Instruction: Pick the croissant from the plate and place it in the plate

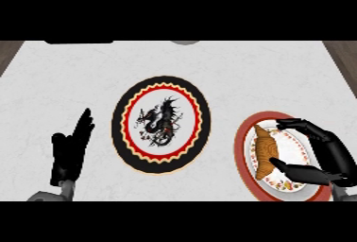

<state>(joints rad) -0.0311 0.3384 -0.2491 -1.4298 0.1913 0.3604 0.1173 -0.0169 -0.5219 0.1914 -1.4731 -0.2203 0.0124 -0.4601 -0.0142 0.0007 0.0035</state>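
Note:
A golden-brown croissant point(264, 150) lies on a white plate with a red rim point(244, 142) at the lower right of the counter. My right hand point(327, 153) hovers over that plate, its fingers and thumb spread wide on either side of the croissant's right flank, not closed on it. In the middle stands a black-rimmed plate point(123, 124) with a red ring and a dragon picture, nothing on it. My left hand point(71, 149) rests open at the lower left, fingers pointing up, a little left of the dragon plate.
The white counter top point(230, 71) stretches behind both plates. A dark object point(78, 42) and a grey one point(184, 42) peek in at the far edge. Brown floor shows past the counter's left and right corners.

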